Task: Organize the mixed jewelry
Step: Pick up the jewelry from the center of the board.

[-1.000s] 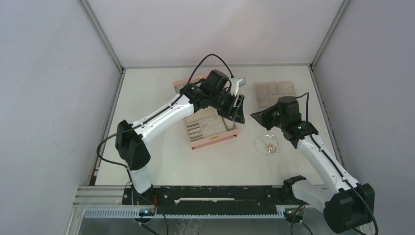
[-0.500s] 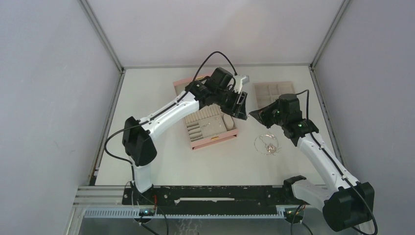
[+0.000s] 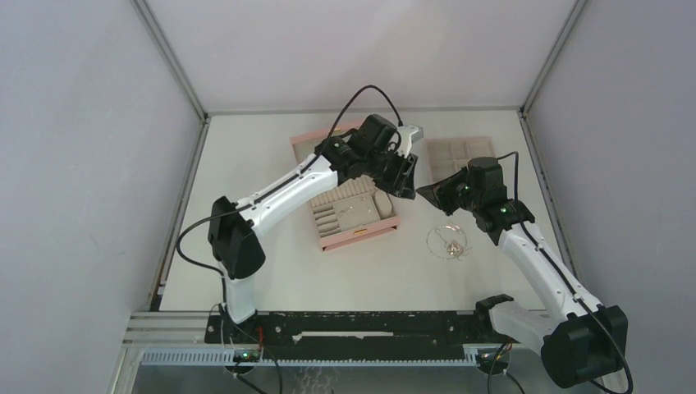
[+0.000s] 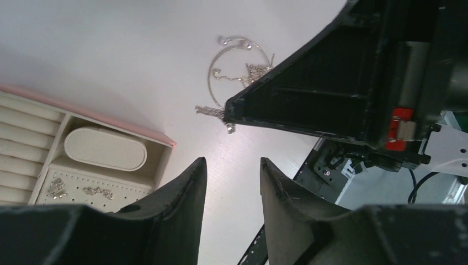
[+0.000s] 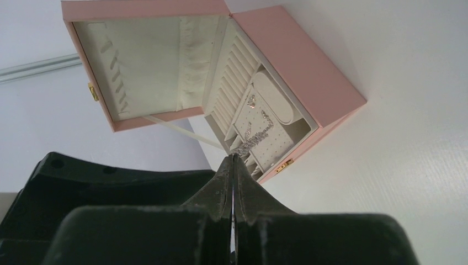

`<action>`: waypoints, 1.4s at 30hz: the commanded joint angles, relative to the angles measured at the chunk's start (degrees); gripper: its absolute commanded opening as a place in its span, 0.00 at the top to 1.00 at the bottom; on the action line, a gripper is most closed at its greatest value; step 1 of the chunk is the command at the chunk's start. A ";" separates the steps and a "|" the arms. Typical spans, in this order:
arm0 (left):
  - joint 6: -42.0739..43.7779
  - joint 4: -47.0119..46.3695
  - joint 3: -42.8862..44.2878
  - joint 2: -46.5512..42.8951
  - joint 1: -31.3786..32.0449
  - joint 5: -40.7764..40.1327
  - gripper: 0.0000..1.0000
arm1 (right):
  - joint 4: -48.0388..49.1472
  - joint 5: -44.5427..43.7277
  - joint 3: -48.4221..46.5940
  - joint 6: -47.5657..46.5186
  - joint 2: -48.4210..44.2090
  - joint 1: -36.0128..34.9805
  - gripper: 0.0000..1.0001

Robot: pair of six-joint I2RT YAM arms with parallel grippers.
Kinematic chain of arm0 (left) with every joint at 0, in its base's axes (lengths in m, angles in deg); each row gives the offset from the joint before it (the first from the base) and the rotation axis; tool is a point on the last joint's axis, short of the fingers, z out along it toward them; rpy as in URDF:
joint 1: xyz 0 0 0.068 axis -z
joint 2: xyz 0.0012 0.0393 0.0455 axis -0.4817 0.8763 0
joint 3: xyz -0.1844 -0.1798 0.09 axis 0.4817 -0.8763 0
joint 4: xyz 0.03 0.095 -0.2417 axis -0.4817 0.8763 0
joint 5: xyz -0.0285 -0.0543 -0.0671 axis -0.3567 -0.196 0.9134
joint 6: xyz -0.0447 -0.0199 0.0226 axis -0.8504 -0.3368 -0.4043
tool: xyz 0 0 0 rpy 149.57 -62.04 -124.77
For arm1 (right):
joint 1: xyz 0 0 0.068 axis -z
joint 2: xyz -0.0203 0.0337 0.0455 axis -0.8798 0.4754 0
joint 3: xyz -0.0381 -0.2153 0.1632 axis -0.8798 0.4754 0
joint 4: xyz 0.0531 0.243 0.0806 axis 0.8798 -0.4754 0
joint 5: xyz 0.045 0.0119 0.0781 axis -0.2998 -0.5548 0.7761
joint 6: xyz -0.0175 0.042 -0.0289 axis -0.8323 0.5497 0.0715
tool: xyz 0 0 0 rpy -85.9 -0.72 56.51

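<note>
White arms (image 3: 283, 190), black joints (image 3: 235, 244), looping black cables (image 3: 364, 90).

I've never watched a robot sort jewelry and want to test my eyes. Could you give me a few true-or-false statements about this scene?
1. The pink box stands open. True.
2. The right end effector pinches a silver piece. True.
3. The left end effector holds the necklace. False: its fingers are apart and empty, and the necklace lies on the table.
4. The beige tray sits inside the box. False: it lies on the table, apart from it.
</note>
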 commanded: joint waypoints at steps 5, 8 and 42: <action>2.10 -0.14 4.68 1.09 1.08 -0.09 0.59 | 2.54 1.31 -2.20 1.81 -0.33 0.26 1.00; 2.10 0.36 5.64 1.70 1.15 -0.18 0.60 | 2.57 1.49 -2.20 1.86 -0.49 0.26 1.00; 0.92 -3.75 3.35 1.33 1.43 -3.06 0.72 | 4.12 3.96 -2.20 1.97 -0.24 0.25 1.00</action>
